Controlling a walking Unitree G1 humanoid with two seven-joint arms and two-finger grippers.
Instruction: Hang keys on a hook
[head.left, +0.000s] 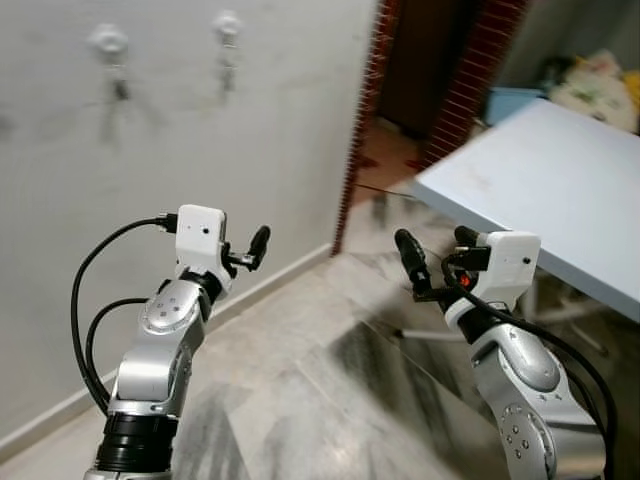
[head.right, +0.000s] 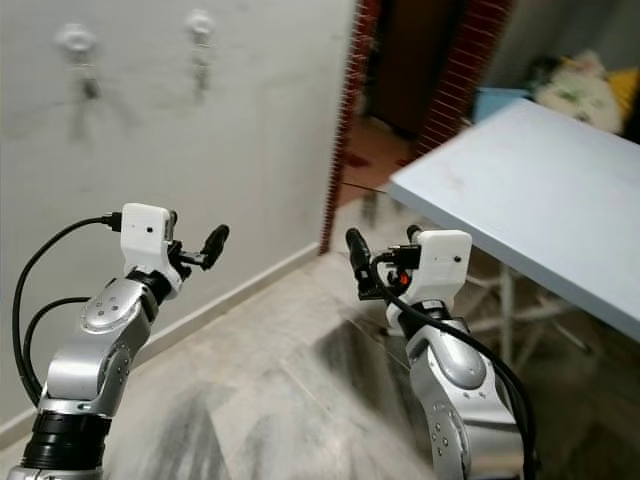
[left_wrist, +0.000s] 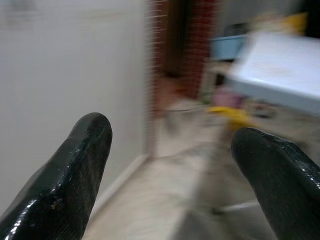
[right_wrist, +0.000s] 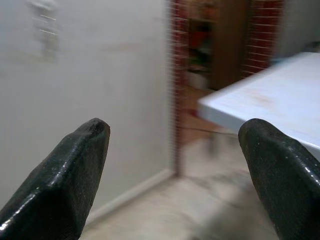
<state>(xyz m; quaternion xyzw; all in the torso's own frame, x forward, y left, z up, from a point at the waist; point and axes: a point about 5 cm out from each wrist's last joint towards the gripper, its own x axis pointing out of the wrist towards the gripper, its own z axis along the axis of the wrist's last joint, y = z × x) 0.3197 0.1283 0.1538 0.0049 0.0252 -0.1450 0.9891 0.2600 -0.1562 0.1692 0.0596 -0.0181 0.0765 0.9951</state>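
Both released and empty, left end effector and right end effector raised over floor; keys hanging from hooks far left, blurred.

I hold both arms raised over the marble floor. My left gripper points toward the pale wall, where two hooks sit high up. My right gripper hangs beside the light-blue surface, clear of it.
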